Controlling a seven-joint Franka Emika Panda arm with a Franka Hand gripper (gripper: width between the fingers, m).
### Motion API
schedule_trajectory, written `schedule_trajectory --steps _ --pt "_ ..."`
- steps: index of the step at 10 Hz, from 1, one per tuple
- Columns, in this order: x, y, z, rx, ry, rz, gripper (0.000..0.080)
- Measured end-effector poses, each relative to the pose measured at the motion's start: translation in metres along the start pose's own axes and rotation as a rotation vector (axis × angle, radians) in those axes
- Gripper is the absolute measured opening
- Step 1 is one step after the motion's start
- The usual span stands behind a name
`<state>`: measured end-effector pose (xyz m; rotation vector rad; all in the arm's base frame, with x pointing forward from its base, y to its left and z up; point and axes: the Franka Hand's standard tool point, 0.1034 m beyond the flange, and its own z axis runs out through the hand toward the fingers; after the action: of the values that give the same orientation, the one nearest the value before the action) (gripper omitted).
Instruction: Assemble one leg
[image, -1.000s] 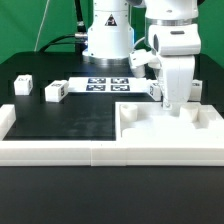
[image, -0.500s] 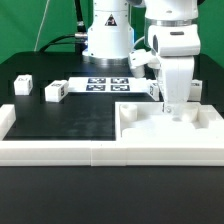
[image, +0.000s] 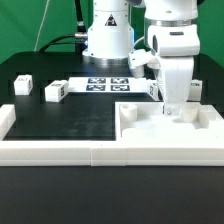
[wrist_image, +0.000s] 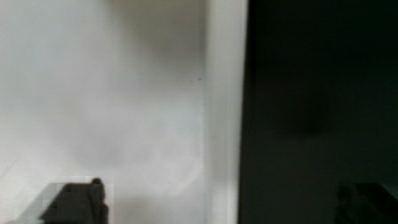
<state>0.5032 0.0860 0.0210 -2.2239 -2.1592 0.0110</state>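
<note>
White tray (image: 125, 112) walls stand near the low gripper (image: 176, 110); fingers (wrist_image: 71, 203) spread wide.

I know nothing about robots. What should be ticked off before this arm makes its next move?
1. End effector open: ok. The wrist view shows its fingers wide apart.
2. Leg in the grasp: not ok. Only a white surface and a dark one show between the fingers.
3. Loose legs within sight: ok. One leg and another leg lie on the exterior view's left.
4. End effector clear of the white tray-like part below it: cannot tell.
5. Marker board uncovered: ok.
</note>
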Motion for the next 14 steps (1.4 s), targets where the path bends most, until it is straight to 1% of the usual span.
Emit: schedule_trajectory --steps 1,2,4,5,7,9,10,11,12,13,14 --pt "0.004 -0.007 -0.01 -0.008 -0.005 0.053 0.0648" --pt "0.009 -0.018 -0.023 -0.017 -0.011 0.099 0.0648" --pt "0.014 -0.038 -0.038 -0.025 -0.023 0.176 0.0648" --pt "0.014 -0.041 -0.039 -0.024 -0.025 0.18 0.0648" --pt "0.014 -0.041 -0.038 -0.023 -0.025 0.2 0.0648" --pt "0.014 -0.041 -0.038 -0.023 -0.023 0.305 0.0648" --pt "0.014 -0.042 -0.038 -0.025 -0.019 0.419 0.0648" --pt "0.016 -0.049 -0.036 -0.034 0.003 0.622 0.0648" --pt "0.022 -0.059 -0.035 -0.038 0.013 0.789 0.0648" --pt "0.029 -0.065 -0.033 -0.026 0.019 0.956 0.0648" --pt "0.036 -0.068 -0.031 -0.007 0.028 1.118 0.0648"
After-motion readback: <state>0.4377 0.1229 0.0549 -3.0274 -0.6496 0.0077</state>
